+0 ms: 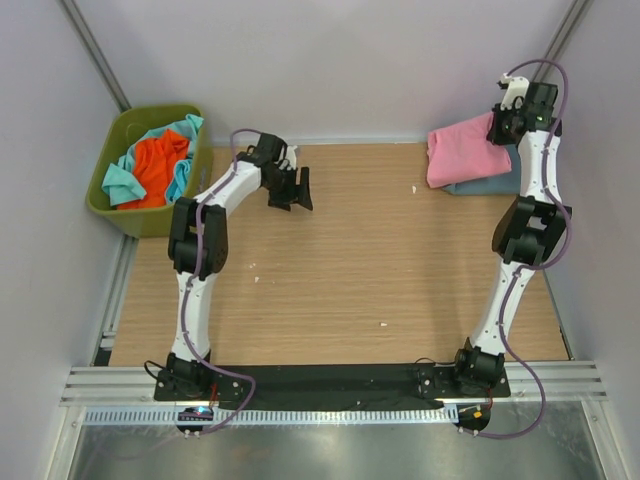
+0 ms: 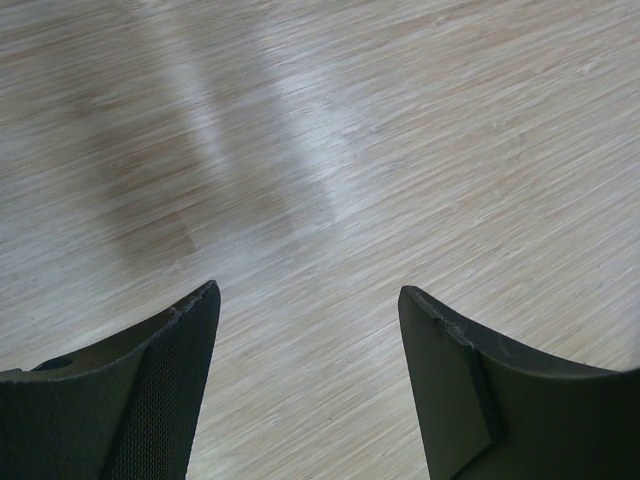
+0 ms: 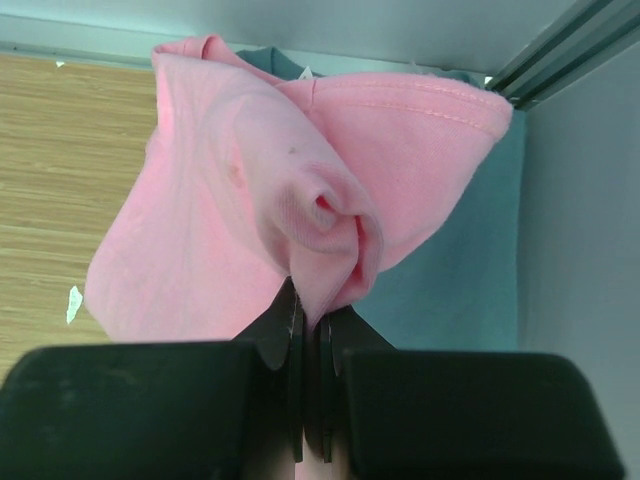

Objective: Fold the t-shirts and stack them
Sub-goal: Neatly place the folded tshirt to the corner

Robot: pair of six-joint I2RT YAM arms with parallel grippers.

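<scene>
**Right hand pinches pink shirt at far corner**

The right arm reaches along the right edge. Its right hand (image 3: 310, 300) is pressed together on a bunched fold of the soft pink cloth t-shirt (image 1: 460, 150), which lies over the dusty blue-grey t-shirt (image 1: 490, 186) at the far right corner. The left arm bends inward, with the left hand (image 1: 295, 188) spread and holding nothing above the pale wooden counter (image 1: 380, 260). At far left, an olive-green plastic bin (image 1: 110, 205) holds the orange t-shirt (image 1: 160, 165) and the teal t-shirt (image 1: 120, 180).
</scene>
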